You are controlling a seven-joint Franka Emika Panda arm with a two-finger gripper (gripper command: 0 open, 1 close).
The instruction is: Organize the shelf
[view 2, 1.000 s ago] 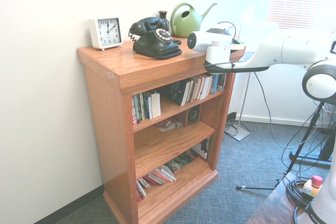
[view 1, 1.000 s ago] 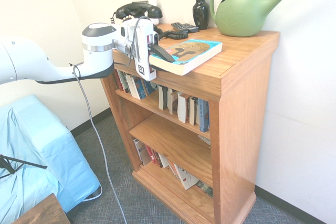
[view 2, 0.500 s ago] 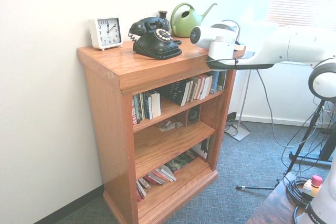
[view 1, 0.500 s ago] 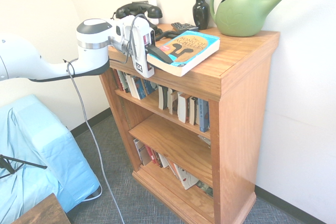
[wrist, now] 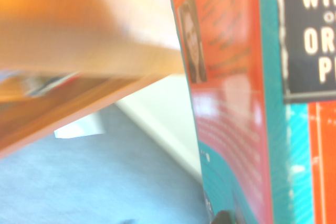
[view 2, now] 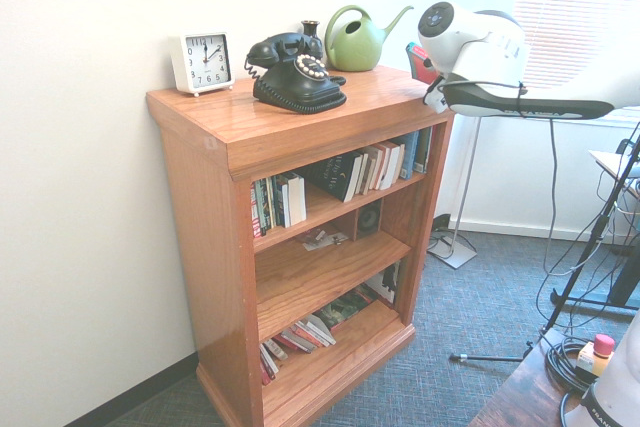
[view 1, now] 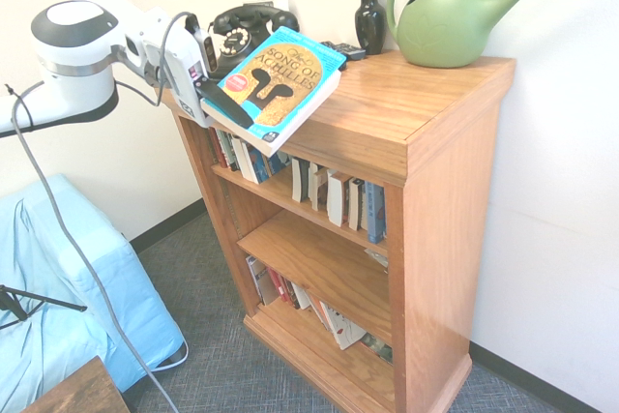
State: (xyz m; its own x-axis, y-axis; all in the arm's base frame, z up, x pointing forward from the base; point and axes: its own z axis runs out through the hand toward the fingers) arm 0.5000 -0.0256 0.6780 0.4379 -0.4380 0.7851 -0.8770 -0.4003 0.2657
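Pinching a turquoise paperback [view 1: 274, 84] by its lower edge, the tool [view 1: 224, 103] holds it tilted, cover up, above the front corner of the shelf [view 1: 387, 132]. That orange-brown bookcase stands against the wall, books lined in its compartments. On its top, further back, sit a black telephone [view 1: 247, 24], a dark vase [view 1: 369, 16] and a green watering can [view 1: 455, 14]; a white clock [view 2: 201, 61] stands at the far end.
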